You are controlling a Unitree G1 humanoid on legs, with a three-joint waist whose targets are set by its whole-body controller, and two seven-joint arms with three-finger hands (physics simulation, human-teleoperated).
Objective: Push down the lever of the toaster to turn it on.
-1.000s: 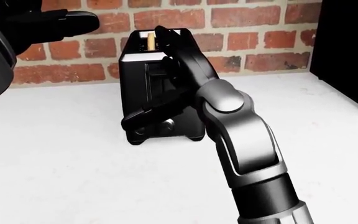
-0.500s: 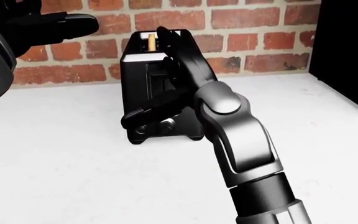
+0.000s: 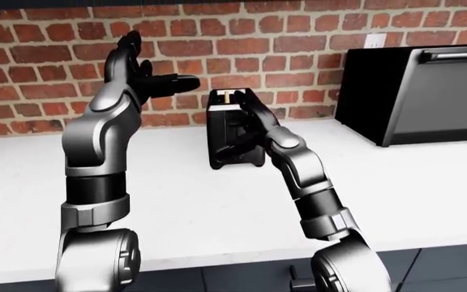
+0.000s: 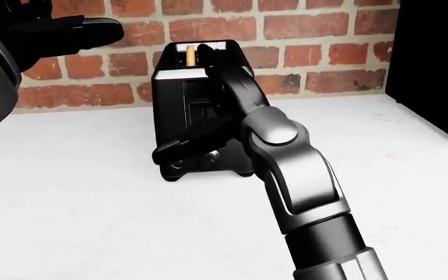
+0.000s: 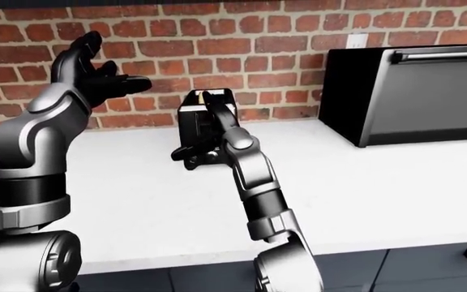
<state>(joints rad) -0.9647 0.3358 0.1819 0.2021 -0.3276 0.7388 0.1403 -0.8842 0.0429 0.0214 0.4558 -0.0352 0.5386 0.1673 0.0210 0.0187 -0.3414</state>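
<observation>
On the left of the eye views the left hand (image 5: 96, 76) is raised in front of the brick wall (image 3: 298, 42), well above the white worktop (image 3: 176, 207), its fingers spread wide and holding nothing; one finger points toward the right of the view.

Near the middle stands the black toaster (image 4: 179, 111), upright on the worktop close against the wall, its narrow end turned toward the camera. A pale, tan slice (image 4: 187, 54) shows in its top slot. No brand, label or writing can be read on it.

The right hand (image 4: 208, 125) lies against the toaster's near end face. In the head view one black finger reaches up along the face toward the slot, and another (image 4: 179, 150) runs down and to the left across the lower part, just above a round knob (image 4: 208, 156) near the base. The fingers are splayed flat on the face, not curled round anything. The lever itself cannot be picked out from the dark hand and dark body.

At the right of the eye views a black toaster oven (image 3: 428, 91) sits on the worktop with a bar handle along the top of its door, and a white wall outlet (image 3: 375, 41) shows just above it. Neither carries readable lettering.
</observation>
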